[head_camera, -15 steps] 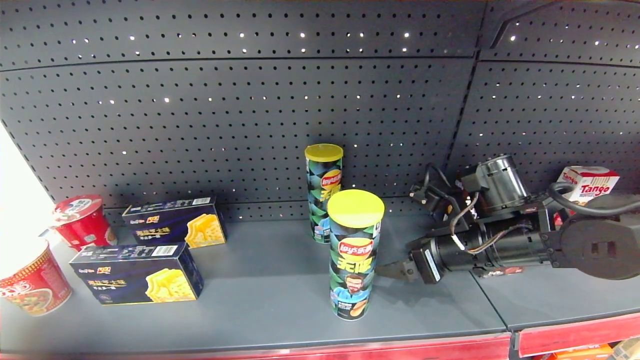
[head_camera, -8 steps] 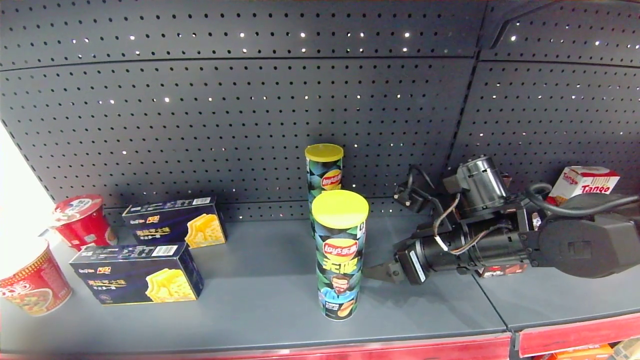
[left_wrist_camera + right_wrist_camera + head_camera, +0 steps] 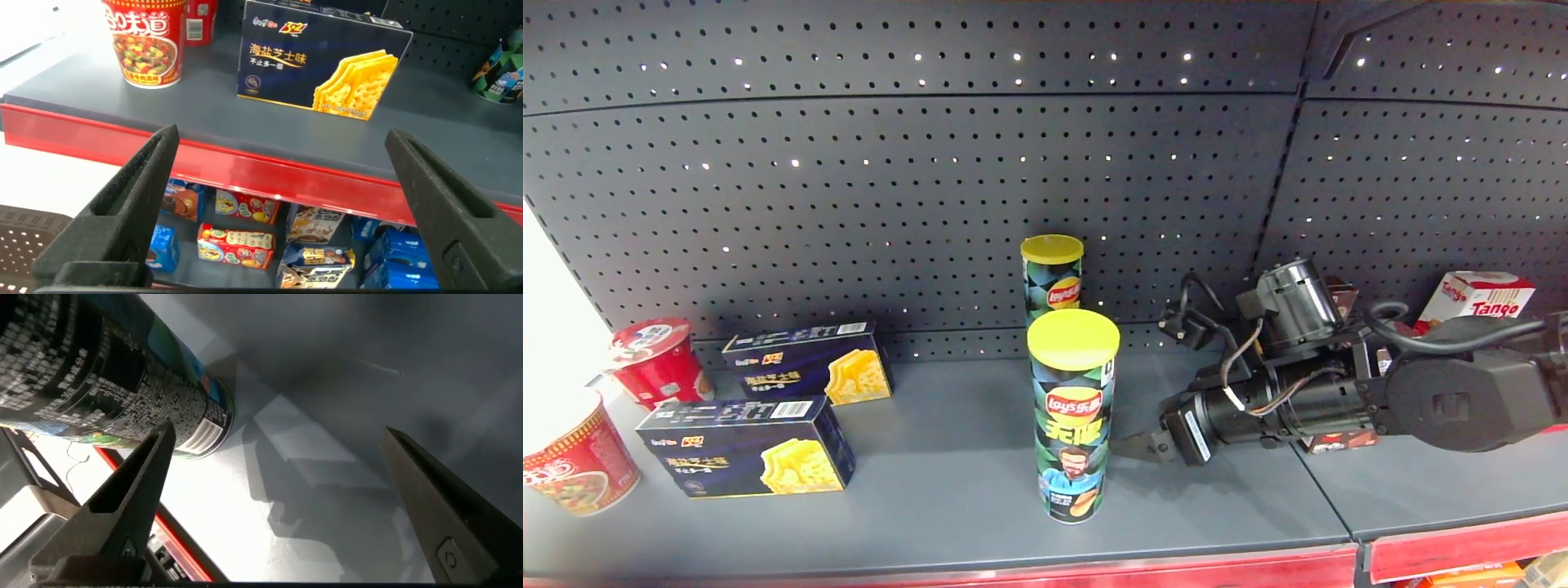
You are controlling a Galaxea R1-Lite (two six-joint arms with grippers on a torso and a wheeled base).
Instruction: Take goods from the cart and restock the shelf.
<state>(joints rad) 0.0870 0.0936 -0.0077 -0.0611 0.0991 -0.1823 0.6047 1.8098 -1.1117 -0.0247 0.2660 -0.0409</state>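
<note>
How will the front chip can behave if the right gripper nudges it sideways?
The front chip can is tall on a narrow base, so a push near its lid would probably tip it. Low down, where the right gripper sits with jaws open, it should slide on the smooth-looking shelf. Tipped over, its round body would likely roll.

Shop aisle: grey shelf (image 3: 947,465), pegboard back (image 3: 890,180), red price rail (image 3: 1094,572); 2 chip cans (image 3: 1072,416), 2 cracker boxes (image 3: 747,445), noodle cups (image 3: 572,461).
</note>
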